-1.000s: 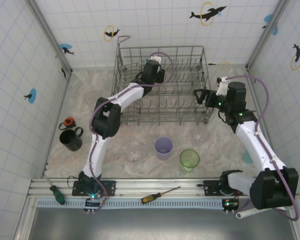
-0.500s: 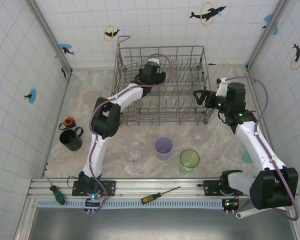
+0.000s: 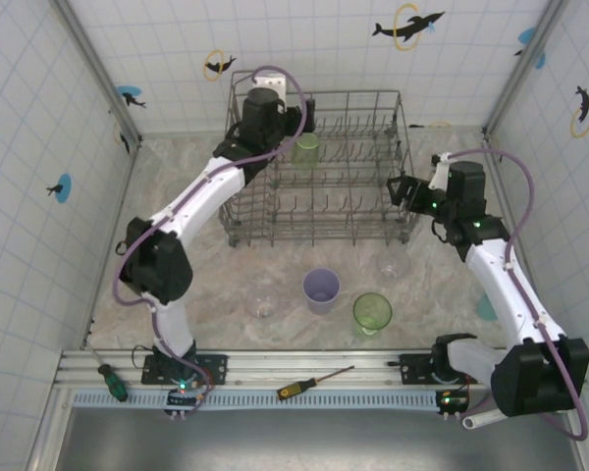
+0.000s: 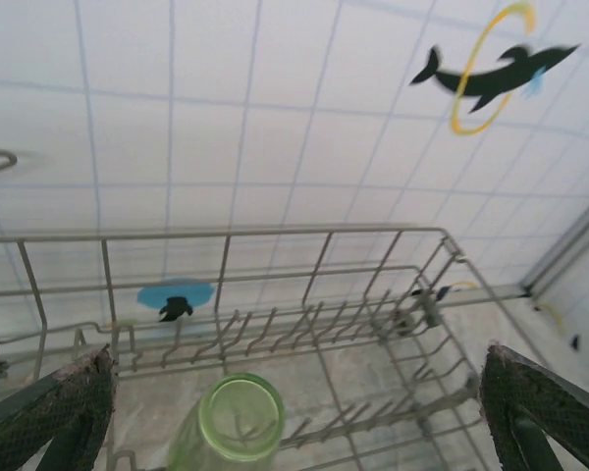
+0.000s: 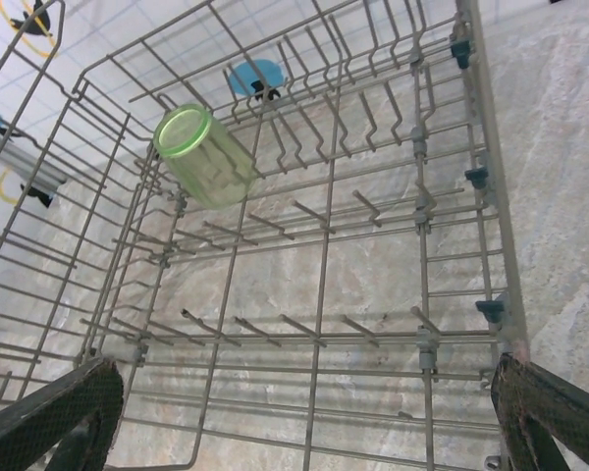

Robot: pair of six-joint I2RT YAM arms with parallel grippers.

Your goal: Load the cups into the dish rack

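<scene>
- Inside the dish rack [image 3: 353,94], toward its 11 o'clock corner, a pale green cup [image 3: 305,149] leans tilted among the tines.
- My left gripper [image 3: 296,120] hangs just above it, jaws wide apart, empty.
- My right gripper [image 3: 398,186] is at the rack's 3 o'clock side, jaws apart, empty.
- Lavender cup [image 3: 321,289] sits on the table at the rack's 6 o'clock.

Left arm [image 3: 191,208], white links, black joints, lavender cable: stretched far forward from base at near edge, elbow out to left, forearm angled up and right. Left gripper [image 3: 299,118], black two-finger: raised, pointing right, jaws spread wide, nothing between them. Left wrist view: dark textured fingers [image 4: 49,412] at both bottom corners.

Right arm [image 3: 506,285], same build: leaning forward and inward, wrist turned left. Right gripper [image 3: 393,186]: jaws wide apart, empty. Right wrist view: its fingers [image 5: 59,412] at bottom corners.
</scene>
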